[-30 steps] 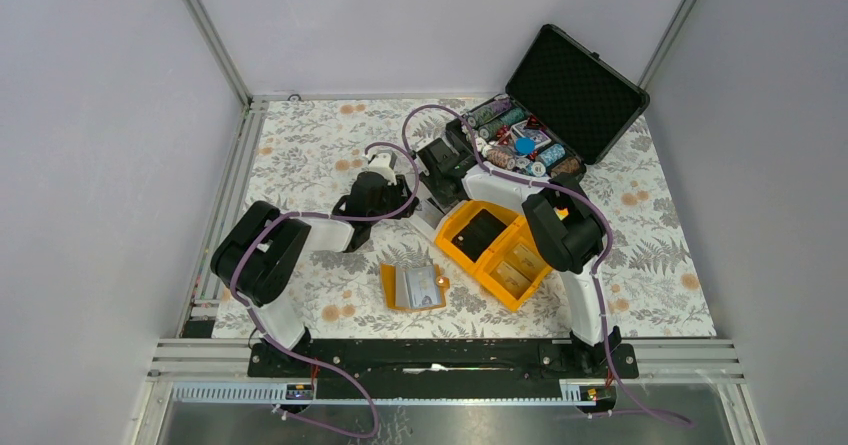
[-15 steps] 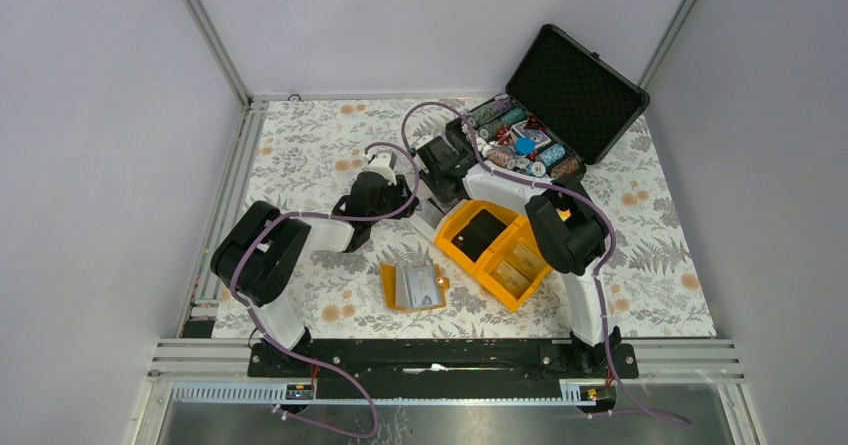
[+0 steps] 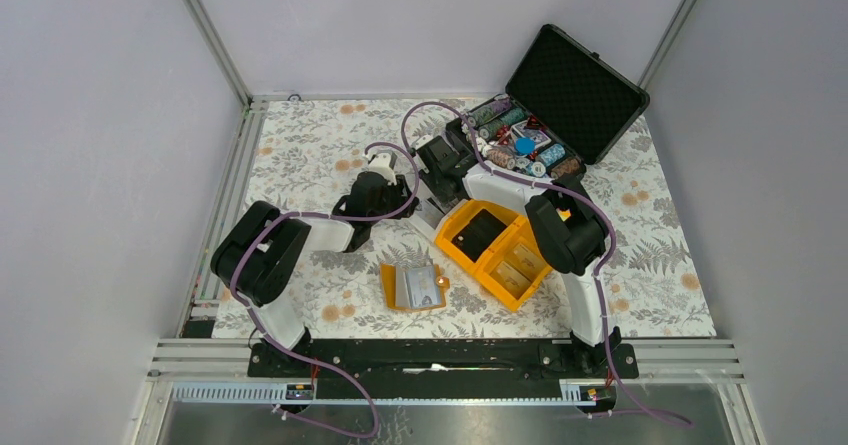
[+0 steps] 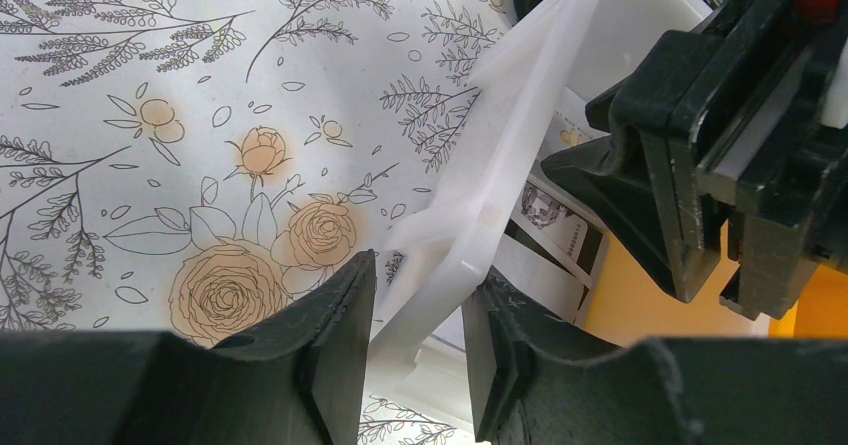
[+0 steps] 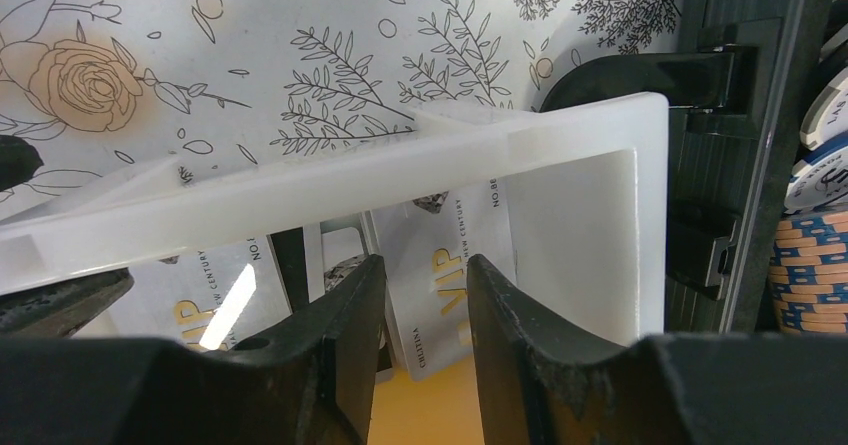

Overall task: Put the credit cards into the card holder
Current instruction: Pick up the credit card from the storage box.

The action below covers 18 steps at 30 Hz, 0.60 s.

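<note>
White, milky plastic filled both wrist views: a shallow white plastic tray (image 5: 400, 175), with the credit cards (image 5: 432, 305) lying inside it face up and overlapping, lettered VIP in gold. The tray sat near the middle of the surface (image 3: 310, 155), by the far-left side of the orange bin (image 3: 462, 257). Whether it rested flat or was tipped up I could not tell.

The left gripper (image 4: 420, 280) had its fingers clamped on one wall of the tray. The right gripper (image 5: 425, 265) hung over the tray's open top with its fingers apart. A card's face showed in the gap and nothing appeared pinched between them.

The card holder (image 3: 413, 287) lay open with its pale pockets up, close to the near edge of the surface about midway along and well apart from the tray. The black case (image 3: 575, 90) of poker chips (image 3: 510, 135) stood at the far-right corner.

The cards looked light, stiff and slick. Stacked flat, they probably offered little to get a finger under, and one could slip sideways or bring its neighbour along. The likeliest hold seemed a short end where a card overhung the one below, pinched across its thickness once that end was raised. The holder seemed soft and light, so it would likely slide unless pinned at its orange border while a card went in edge first.
</note>
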Motion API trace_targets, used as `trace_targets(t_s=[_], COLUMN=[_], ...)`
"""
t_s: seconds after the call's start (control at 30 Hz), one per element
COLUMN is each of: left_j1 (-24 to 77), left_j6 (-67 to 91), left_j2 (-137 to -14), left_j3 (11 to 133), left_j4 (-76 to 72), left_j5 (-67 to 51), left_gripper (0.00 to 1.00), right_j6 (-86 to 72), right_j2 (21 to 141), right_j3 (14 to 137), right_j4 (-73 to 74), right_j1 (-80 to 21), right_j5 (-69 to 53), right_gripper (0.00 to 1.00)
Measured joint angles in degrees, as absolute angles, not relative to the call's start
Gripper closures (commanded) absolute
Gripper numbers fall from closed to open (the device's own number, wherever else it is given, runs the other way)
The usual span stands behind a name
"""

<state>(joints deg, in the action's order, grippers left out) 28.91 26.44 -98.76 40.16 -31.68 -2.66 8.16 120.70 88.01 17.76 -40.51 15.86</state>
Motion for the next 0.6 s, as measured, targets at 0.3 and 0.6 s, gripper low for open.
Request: trace_targets(t_s=[0.3,0.6], left_j1=[28.91,28.91], left_j6=[26.44,26.44], left_j2=[-98.76,-98.76], left_j3=[40.16,40.16], left_j4=[-31.68,-31.68], left_j5=[-2.66,-2.66], left_gripper=[0.67,0.67], right_j6=[8.36,8.45], right_j2=[120.70,120.70], right_j3=[88.36,89.10], right_j4=[18.09,18.61], right_j1=[-40.51,-40.38], right_j5=[16.05,16.14], right_gripper=[0.55,0.54])
